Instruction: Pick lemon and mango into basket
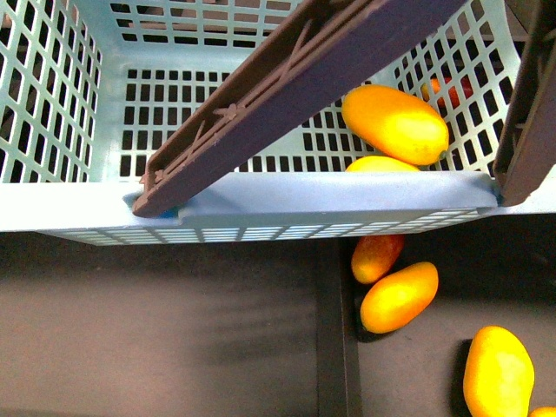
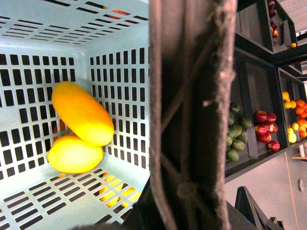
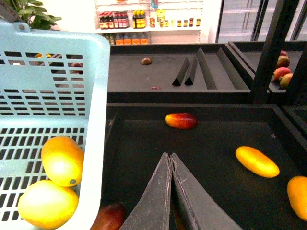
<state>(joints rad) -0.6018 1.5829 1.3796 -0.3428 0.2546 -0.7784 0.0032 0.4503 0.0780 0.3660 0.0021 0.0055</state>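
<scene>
- The basket's near rim [image 1: 347,195] is hiding most of the lemon [image 1: 380,163] in the front view.
- A brown handle [image 2: 192,115] is blocking the left wrist view's middle, concealing the left gripper.
- A yellow fruit [image 3: 298,196] is running off the right wrist view's edge.

Black metal display shelves [image 3: 201,76] with slanted dividers fill the scene. Far behind them, a white wall shelf with bottles [image 3: 144,20] stands against a bright wall, and at far right perhaps glass refrigerator doors [image 3: 240,21].
</scene>
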